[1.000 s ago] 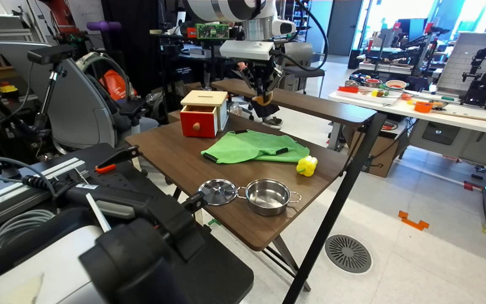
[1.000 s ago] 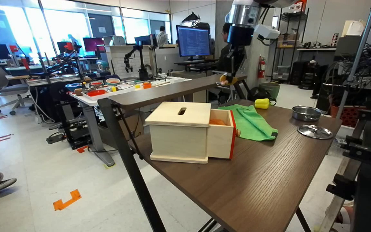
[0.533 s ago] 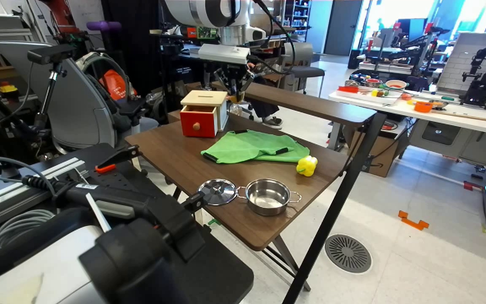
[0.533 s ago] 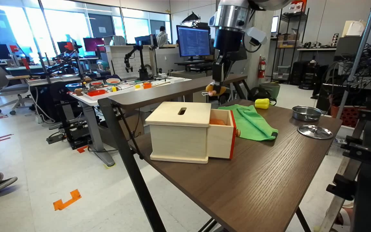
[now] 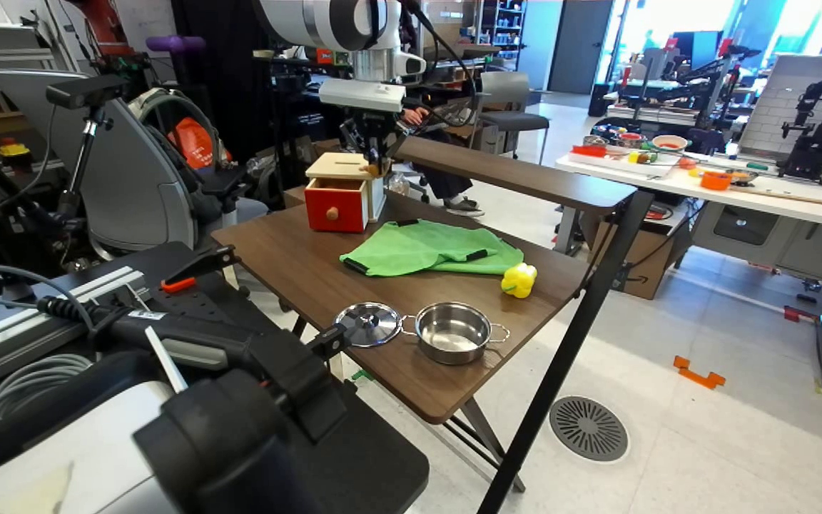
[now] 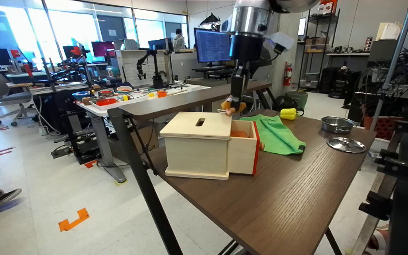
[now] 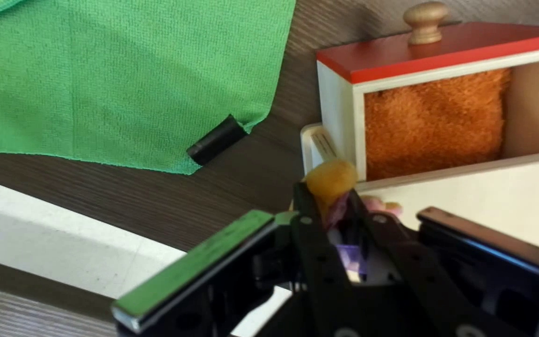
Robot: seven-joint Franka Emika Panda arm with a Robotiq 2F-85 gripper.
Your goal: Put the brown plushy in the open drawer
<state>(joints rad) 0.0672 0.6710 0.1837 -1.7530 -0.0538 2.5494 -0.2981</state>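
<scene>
We find the claw [image 7: 329, 193] narrowed, pinching the brown plushy [image 7: 331, 179] above the surface [image 7: 251, 182], just outside the open drawer [image 7: 461, 44], whose cavity lies up and right in the wrist view, likely calling for a sideways shift over its wall.

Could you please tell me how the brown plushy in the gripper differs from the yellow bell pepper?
The brown plushy is held in the gripper, whereas the yellow bell pepper rests on the table. The brown plushy is golden brown with pink parts; the yellow bell pepper is bright yellow with a little green. They share this: neither lies inside the open drawer.
</scene>
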